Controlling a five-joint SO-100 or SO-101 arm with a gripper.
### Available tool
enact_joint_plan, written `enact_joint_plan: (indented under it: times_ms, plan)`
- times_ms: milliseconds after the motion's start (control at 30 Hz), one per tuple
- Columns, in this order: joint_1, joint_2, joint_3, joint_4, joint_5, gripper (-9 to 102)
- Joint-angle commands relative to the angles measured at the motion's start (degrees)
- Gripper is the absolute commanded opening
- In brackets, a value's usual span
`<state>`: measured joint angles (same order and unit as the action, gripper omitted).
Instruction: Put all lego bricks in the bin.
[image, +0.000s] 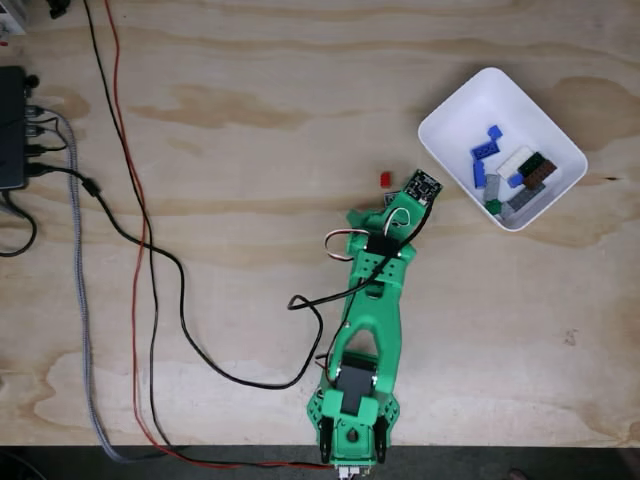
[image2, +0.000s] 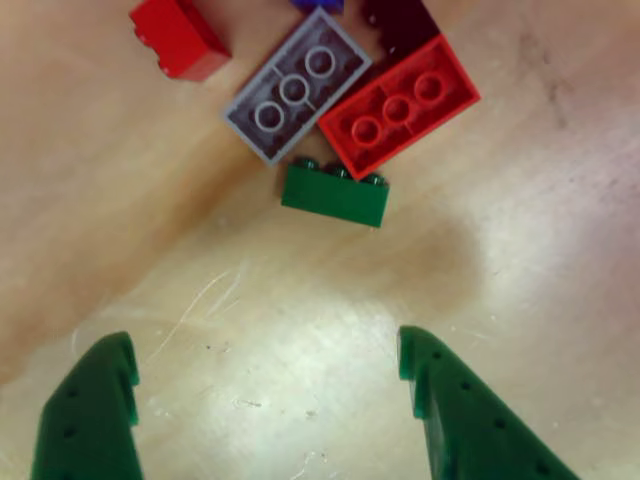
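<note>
While green gripper (image2: 265, 385) hangs over plywood table (image2: 520, 270), fingers spread apart, empty; green brick (image2: 335, 194), grey plate (image2: 296, 86), red plate (image2: 399, 107) lie ahead.

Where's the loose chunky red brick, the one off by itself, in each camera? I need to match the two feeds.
Fixed view: the red brick lies on the table at the arm's tip, left of the circuit board and the bin.
Other view: top left, left of the grey plate.
Shared landmark: the green end effector, open, just short of the brick.
</note>
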<state>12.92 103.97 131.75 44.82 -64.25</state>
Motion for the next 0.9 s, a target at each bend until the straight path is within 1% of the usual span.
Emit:
enact_joint_plan:
  times_ms: [0,100,167,233,300,367,433,600,733,867]
  plan:
    - [5.36,-3.43,-1.67,-14.85,-4.48,30]
    - [6.33,-3.69,0.18,-21.71,-9.14,30]
    - [7.12,-2.20,6.33,-32.96,-15.47,30]
    - [7.12,-0.62,11.16,-39.90,-19.60,31]
    - [6.06,0.44,14.15,-42.10,-20.83,31]
    - [5.89,0.88,18.19,-47.20,-22.68,30]
    - [6.06,1.14,19.78,-48.08,-24.17,30]
    - [6.42,0.97,22.68,-53.35,-26.81,29]
    - [7.65,0.79,22.85,-54.14,-29.88,25]
    - [9.49,0.79,23.64,-56.51,-31.82,25]
